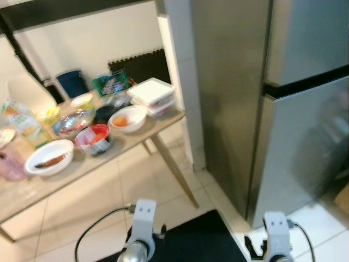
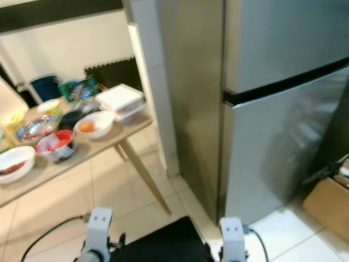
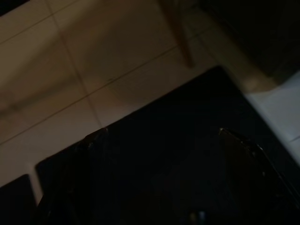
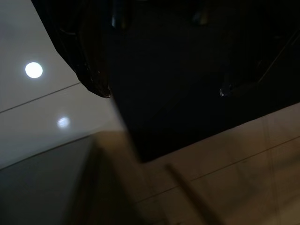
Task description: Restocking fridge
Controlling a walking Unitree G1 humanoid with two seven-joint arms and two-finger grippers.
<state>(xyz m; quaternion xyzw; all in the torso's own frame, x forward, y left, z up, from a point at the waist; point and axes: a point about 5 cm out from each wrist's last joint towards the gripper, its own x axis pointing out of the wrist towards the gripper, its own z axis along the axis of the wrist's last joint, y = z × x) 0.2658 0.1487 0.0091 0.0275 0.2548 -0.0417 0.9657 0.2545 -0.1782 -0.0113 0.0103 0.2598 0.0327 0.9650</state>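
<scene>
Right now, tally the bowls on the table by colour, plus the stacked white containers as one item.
White bowls: 2 (one with dark food, one with something orange)
Shiny metal bowl: 1
Red-lidded bowl: 1
Stack of white containers: 1
Black bowl: 1
Total: 6

Fridge (image 2: 283, 109) steel-grey – mat (image 1: 191, 240) black – bowls (image 1: 128, 117) white.

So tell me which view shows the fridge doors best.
The right eye view: the fridge sits wide there, both doors shut, with the dark seam between them. The left eye view crops its right side. The right wrist view gives a dim grey panel low down; the left wrist view a dark corner.
</scene>
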